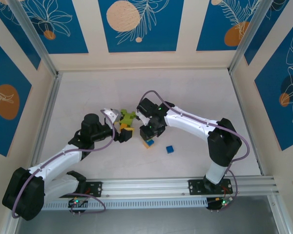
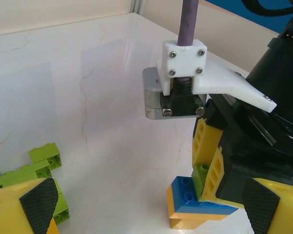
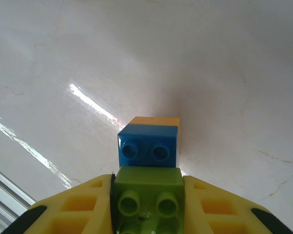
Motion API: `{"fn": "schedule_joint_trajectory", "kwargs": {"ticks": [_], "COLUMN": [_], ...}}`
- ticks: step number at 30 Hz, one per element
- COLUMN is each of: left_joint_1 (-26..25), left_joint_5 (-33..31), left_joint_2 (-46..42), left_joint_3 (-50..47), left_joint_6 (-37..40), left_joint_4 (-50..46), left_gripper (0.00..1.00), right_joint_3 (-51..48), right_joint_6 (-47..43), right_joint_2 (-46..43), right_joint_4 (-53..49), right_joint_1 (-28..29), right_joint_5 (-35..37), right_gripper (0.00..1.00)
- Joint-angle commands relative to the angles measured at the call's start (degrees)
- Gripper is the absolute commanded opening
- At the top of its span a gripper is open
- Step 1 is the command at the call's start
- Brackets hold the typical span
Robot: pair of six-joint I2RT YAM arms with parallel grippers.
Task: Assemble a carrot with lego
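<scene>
While the right gripper [image 3: 147,214] pinches a lime green brick [image 3: 147,195] between its yellow fingers, its jaws are drawn in narrow to the brick's width, and the brick's studs face back toward the wrist. Directly beyond its fingertips sits a small stack: a blue brick [image 3: 149,144] seated on an orange brick [image 3: 158,121], resting on the white worktop [image 1: 185,92]. Seen from the left wrist, the held brick's lower end meets the top of the blue brick at the stack's edge; whether it is pressed onto the studs I cannot tell.

Facing it from the other side, the left gripper [image 2: 149,207] stands wide open and holds nothing. The stack lies just ahead of its fingertips, nearer its right finger. Below its left finger, well clear of it, lies a cluster of lime green bricks [image 2: 24,173] joined in an irregular shape. In the top view this cluster is just past the left gripper, on the far side from the arm bases.

Farther out from the right gripper, toward its own arm's base, a loose blue brick [image 1: 170,149] lies alone, well apart from the stack.
</scene>
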Motion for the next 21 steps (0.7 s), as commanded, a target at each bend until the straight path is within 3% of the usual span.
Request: {"fn": "schedule_joint_trajectory", "kwargs": {"ticks": [1, 21], "left_joint_1": [0.1, 0.0], "left_joint_5": [1.5, 1.6], "left_joint_2": [-0.9, -0.7], "left_joint_3": [1.4, 1.4], "left_joint_6": [0.8, 0.7], "left_joint_4": [1.0, 1.1], "left_gripper": [1.00, 0.99], "right_joint_3": [-1.6, -3.7], "right_joint_6": [1.3, 2.1], "right_joint_2": [0.0, -1.8], "right_joint_4": [0.6, -0.4], "right_joint_1": [0.8, 1.8], "right_joint_5": [-0.5, 4.0], "right_gripper": [0.31, 0.29]}}
